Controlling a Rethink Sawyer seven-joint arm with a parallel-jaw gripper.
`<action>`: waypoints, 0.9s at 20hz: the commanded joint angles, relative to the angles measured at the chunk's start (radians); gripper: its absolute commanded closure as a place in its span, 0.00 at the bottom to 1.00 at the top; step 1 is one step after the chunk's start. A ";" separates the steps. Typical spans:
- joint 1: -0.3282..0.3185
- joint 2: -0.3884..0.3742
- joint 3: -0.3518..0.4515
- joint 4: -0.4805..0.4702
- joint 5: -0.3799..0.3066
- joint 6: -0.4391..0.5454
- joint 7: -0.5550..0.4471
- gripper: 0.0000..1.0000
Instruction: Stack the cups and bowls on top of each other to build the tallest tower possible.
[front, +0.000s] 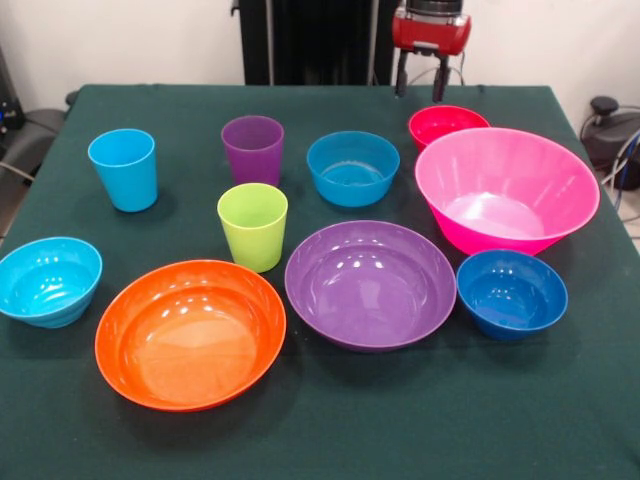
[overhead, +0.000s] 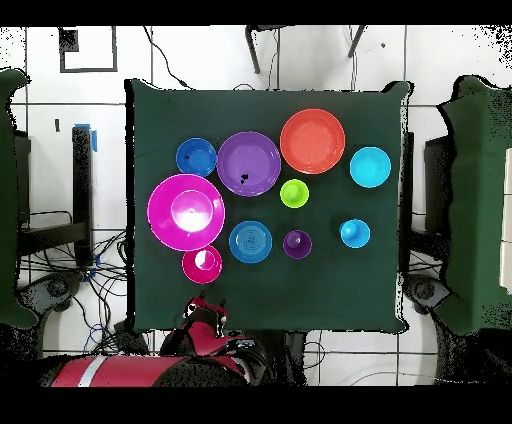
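Covering the table, dark green cloth, tiled floor around, cups and bowls unstacked, fingers released

Nearest the gripper sits one small bowl, with the big deep bowl just beyond it. Farther out lie two wide shallow bowls side by side. The three cups stand off to the gripper's right, each alone on the table.

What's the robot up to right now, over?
Gripper open, empty, beside red bowl. No tower yet; cups, bowls all separate. Nothing in the way.
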 joint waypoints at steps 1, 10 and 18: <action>0.007 0.057 0.091 -0.143 0.069 -0.028 0.183 0.00; -0.007 0.087 0.110 -0.172 0.065 -0.042 0.194 0.00; 0.000 0.058 0.112 -0.164 0.085 -0.014 0.194 0.00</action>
